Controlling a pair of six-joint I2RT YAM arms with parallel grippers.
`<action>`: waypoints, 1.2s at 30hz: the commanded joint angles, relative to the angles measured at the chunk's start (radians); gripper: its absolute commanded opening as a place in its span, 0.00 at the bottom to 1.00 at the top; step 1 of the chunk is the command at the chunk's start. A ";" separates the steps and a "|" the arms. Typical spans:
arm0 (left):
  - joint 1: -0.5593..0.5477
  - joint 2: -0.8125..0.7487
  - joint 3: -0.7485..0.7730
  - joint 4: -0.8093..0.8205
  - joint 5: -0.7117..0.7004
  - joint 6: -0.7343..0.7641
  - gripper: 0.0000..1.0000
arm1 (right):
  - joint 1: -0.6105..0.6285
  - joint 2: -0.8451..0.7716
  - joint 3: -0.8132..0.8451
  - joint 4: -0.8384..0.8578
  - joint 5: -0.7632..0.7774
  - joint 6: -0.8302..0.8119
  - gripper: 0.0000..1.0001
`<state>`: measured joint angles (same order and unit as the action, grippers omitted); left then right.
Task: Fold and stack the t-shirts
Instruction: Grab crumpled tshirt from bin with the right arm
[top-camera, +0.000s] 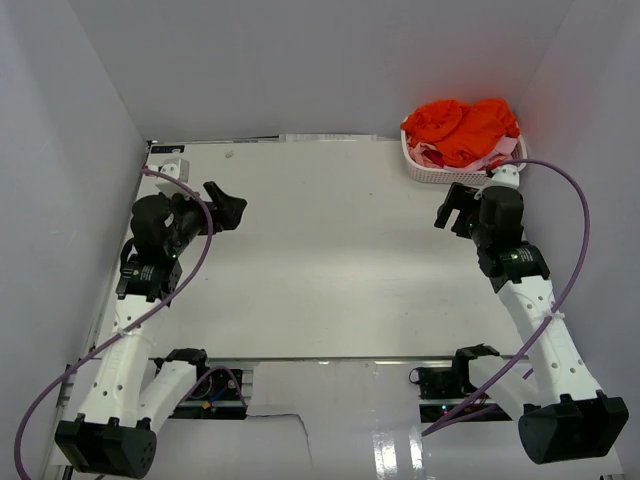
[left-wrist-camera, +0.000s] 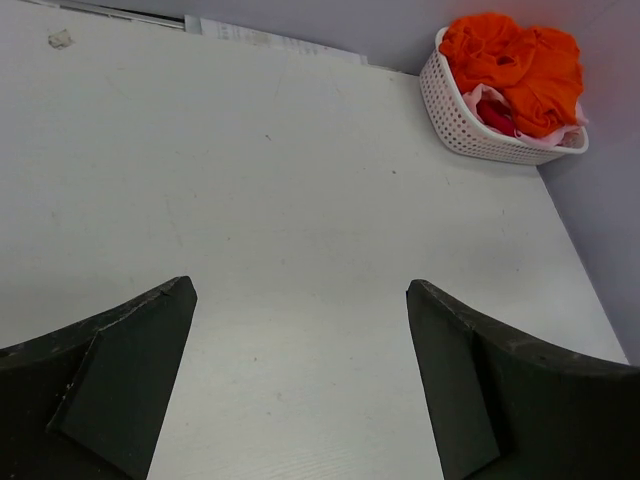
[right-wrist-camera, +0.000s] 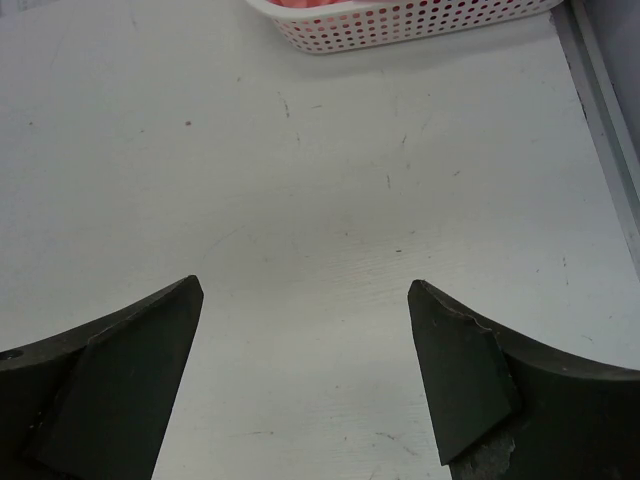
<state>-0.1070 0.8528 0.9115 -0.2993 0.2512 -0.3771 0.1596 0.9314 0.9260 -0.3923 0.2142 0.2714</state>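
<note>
Orange-red and pink t-shirts (top-camera: 462, 128) heaped in white basket (top-camera: 428, 172) at far right of surface (top-camera: 330, 270), soft and floppy, likely best pinched at a top fold; left pincer (top-camera: 228, 206) and right pincer (top-camera: 452, 210) both apart, empty.

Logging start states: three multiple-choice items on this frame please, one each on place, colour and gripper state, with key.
1. On the table, the basket sits: A centre; B far right corner; C near left edge.
2. The top shirt is: A blue; B green; C orange-red.
3. The left gripper is: A open, empty; B shut on a shirt; C shut on the basket.
Key: B, it stands by the far right walls; C, orange-red cloth lies uppermost; A, fingers apart over bare surface.
</note>
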 joint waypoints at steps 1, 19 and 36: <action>0.001 -0.027 0.006 0.000 0.010 0.015 0.98 | 0.003 -0.008 0.007 0.036 0.014 -0.017 0.90; 0.001 0.100 0.130 -0.015 -0.004 -0.039 0.98 | -0.006 0.303 0.287 0.090 0.037 -0.057 0.90; 0.001 0.089 0.047 0.026 0.008 -0.008 0.98 | -0.241 0.914 0.818 0.046 -0.114 0.094 0.98</action>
<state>-0.1070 0.9714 0.9680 -0.2909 0.2478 -0.3965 -0.0765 1.8278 1.6608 -0.3519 0.1162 0.3317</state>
